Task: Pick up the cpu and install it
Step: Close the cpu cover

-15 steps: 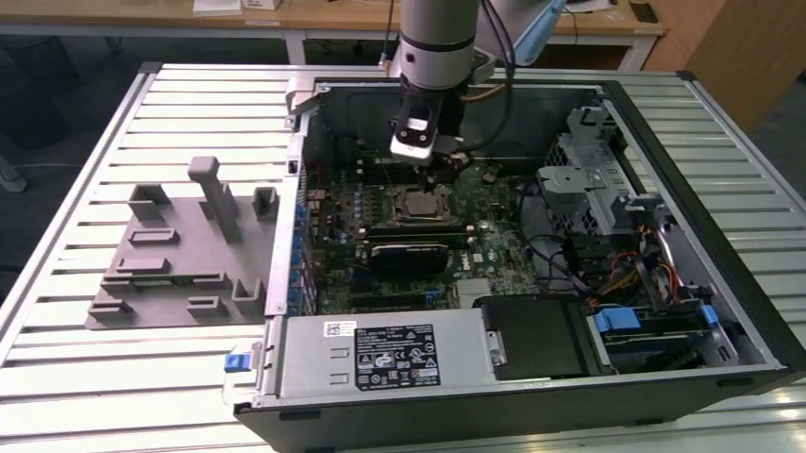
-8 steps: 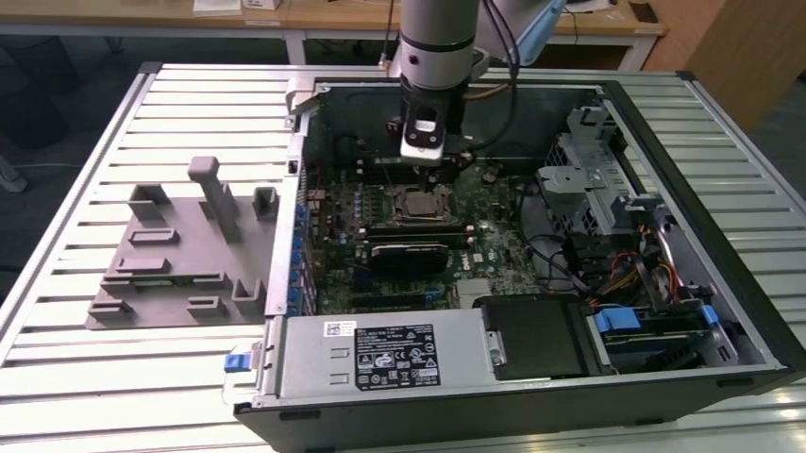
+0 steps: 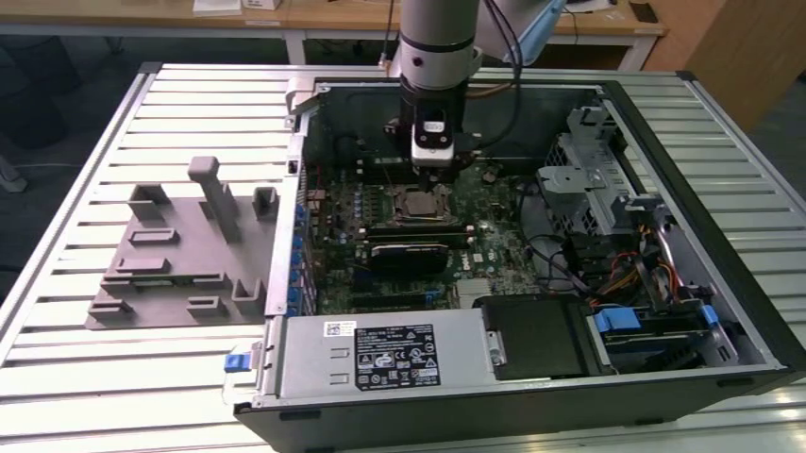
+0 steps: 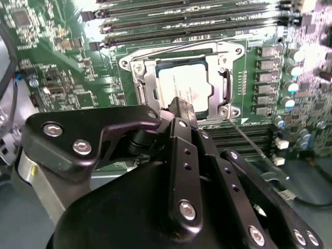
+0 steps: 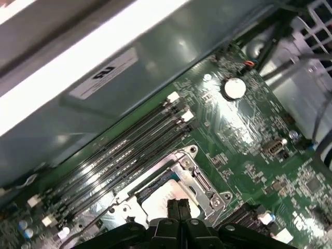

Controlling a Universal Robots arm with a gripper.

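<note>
One gripper hung low over the motherboard inside the open computer case, its two black fingers pressed together at the tips with nothing between them. Cpu lay flat in its socket, silvery top up and not held. In both wrist views the closed fingertips overlapped its near edge; contact with the metal top could not be judged. Metal socket frame bordered the chip closely on the sides that showed, with screws at the corners. A thin lever rod ran out from one frame corner, passing just beside the fingers. Memory slots lay in parallel rows just beyond the frame, between it and the case wall; a coin cell sat farther along the board, well apart from the socket. In the exterior view the arm came straight down into the case through its open side. The drive cage stood well apart on the exterior view's right, and the power supply filled the near edge of the case. Grey plastic tray rested on the slatted table outside the case, on the exterior view's left, well apart from the gripper.
</note>
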